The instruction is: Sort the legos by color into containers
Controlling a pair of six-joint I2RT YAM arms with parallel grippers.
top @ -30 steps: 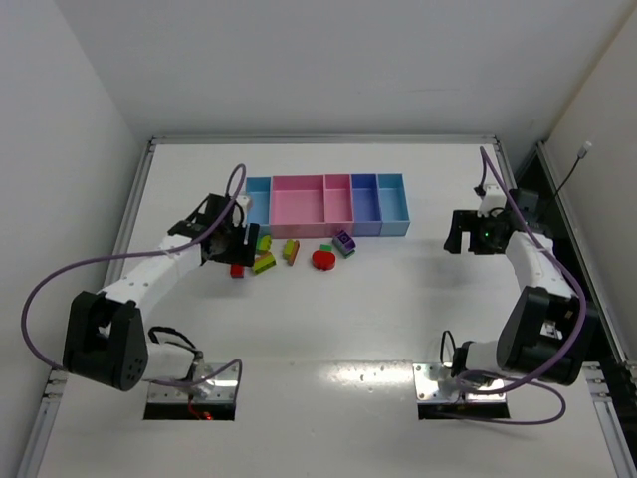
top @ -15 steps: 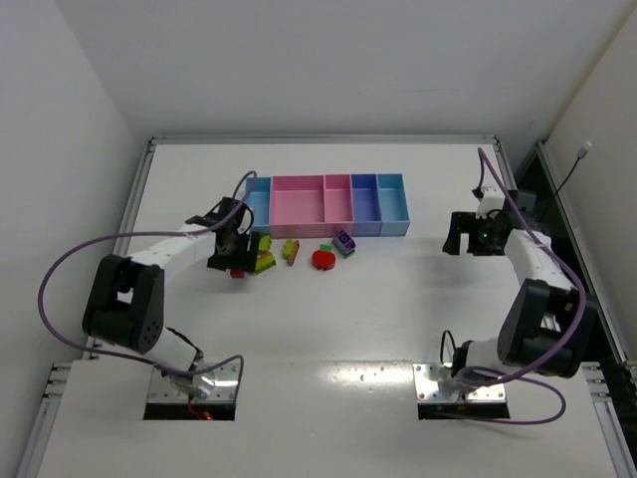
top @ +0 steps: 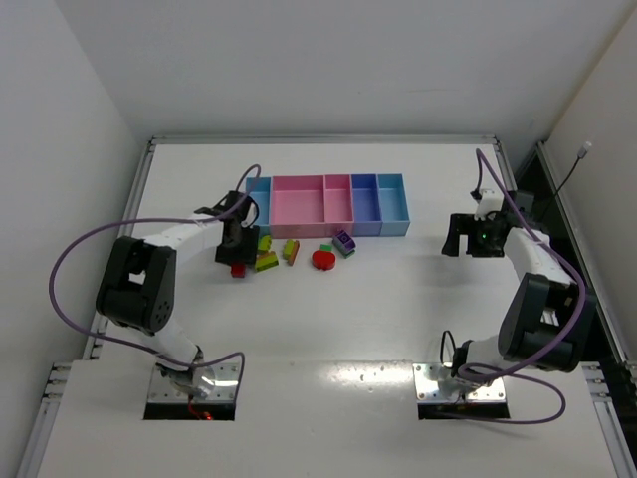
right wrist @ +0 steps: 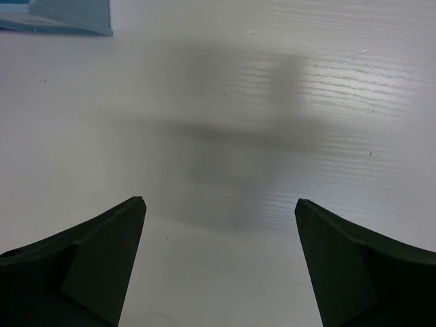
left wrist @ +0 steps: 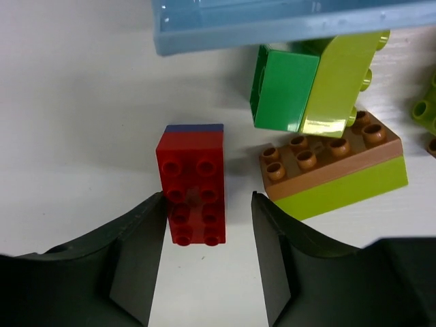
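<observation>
At top view's centre left, newly lowered: left hand, spread wide, straddling red lego, long axis up wrist frame.

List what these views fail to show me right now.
Top external: red brick partly hidden beneath left gripper.
Left wrist: light blue tray cut by top edge, interior unseen.
Right wrist: blue tray only a corner at frame edge, rest cut off.

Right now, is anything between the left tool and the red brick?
Nothing visible does. The red brick lies partly between the open fingers of the left tool; the orange-topped brick sits apart, outside the gap.
</observation>
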